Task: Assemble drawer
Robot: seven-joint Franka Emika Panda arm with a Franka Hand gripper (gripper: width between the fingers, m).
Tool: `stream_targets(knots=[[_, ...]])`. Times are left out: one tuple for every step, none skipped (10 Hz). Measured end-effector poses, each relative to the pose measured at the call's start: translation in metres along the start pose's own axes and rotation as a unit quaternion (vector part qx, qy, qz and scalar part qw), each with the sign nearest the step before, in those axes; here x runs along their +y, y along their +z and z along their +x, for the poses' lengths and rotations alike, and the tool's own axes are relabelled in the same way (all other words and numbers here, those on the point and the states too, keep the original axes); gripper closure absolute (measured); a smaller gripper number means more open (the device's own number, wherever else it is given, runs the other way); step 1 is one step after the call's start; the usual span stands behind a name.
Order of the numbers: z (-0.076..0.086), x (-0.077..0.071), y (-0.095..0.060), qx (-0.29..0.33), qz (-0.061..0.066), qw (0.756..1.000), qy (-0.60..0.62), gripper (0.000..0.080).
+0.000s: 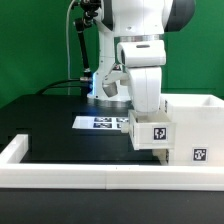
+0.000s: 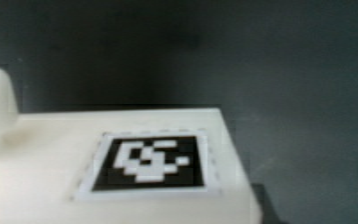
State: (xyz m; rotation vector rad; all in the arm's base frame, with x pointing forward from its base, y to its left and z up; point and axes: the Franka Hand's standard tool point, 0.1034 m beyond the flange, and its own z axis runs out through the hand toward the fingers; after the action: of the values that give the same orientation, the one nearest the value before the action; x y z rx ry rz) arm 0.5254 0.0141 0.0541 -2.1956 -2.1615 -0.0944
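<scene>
Exterior view: white plastic cube-like drawer shell (image 1: 190, 128) sits on the black table (image 1: 45, 115) at the view's right, a small tagged white tray (image 1: 152, 131) at its open face. Gripper (image 1: 140, 108) hangs over the tray, finger spread not visible. Parts look light, rigid, slick; grip a thin tray wall.

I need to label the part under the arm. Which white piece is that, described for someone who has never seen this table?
Find the big white shell at the exterior view's right edge of the black table. Against its left side, under the gripper, sits a small white tray. Unlike the flat marker board behind, it stands boxy with one tag facing front.
</scene>
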Motion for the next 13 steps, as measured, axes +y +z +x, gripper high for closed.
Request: stream_targets(knots=[[0.0, 0.0, 0.0, 0.0, 0.0, 1.0, 0.0, 0.0689], [0.001, 0.0, 0.0, 0.0, 0.0, 1.0, -0.001, 0.0503], [0.002, 0.0, 0.0, 0.001, 0.0, 1.0, -0.002, 0.0364], [0.002, 0.0, 0.0, 0.001, 0.0, 1.0, -0.001, 0.0207], [0.002, 0.0, 0.0, 0.001, 0.0, 1.0, -0.001, 0.0207], [0.002, 0.002, -0.003, 0.0, -0.002, 1.0, -0.001, 0.0167], [0.0, 0.006, -0.013, -0.004, -0.009, 1.0, -0.002, 0.0153], [-0.001, 0.01, -0.024, -0.008, -0.007, 1.0, -0.002, 0.0153], [-0.005, 0.016, -0.035, -0.013, 0.001, 1.0, 0.0, 0.0151], [-0.01, 0.026, -0.05, -0.018, 0.005, 1.0, 0.0, 0.0151], [-0.021, 0.031, -0.056, -0.019, 0.003, 1.0, -0.009, 0.0151], [-0.031, 0.033, -0.06, -0.02, 0.006, 1.0, -0.008, 0.0151], [-0.037, 0.04, -0.067, -0.021, 0.014, 1.0, -0.015, 0.0151]])
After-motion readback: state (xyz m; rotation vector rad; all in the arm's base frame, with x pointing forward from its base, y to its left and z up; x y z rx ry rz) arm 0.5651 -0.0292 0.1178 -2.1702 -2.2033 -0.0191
